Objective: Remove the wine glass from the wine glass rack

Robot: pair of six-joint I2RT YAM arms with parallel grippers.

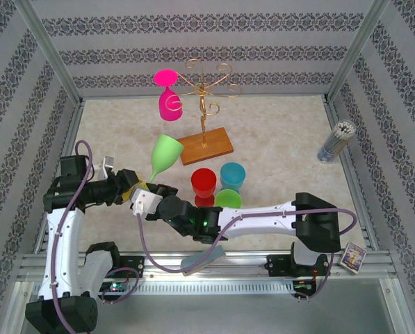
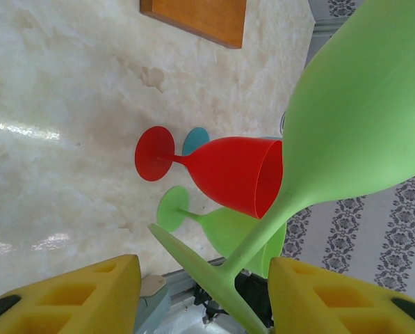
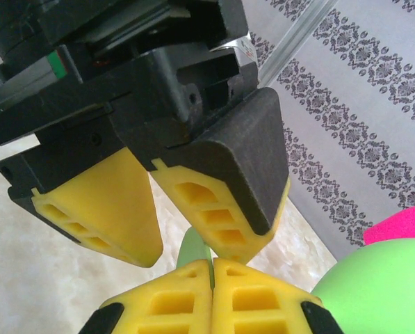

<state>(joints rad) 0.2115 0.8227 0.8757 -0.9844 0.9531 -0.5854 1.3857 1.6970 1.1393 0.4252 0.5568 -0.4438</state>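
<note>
Currently the right gripper (image 3: 210,270) is pinched fully closed on the thin foot rim of the green wine glass (image 1: 167,152). The left gripper (image 2: 204,264) stands about half open, its 2 yellow pads either side of that foot; contact cannot be told. The glass is tilted, off the wine glass rack (image 1: 207,145), just left of its wooden base. 1 pink wine glass (image 1: 169,103) hangs inverted on the rack.
</note>
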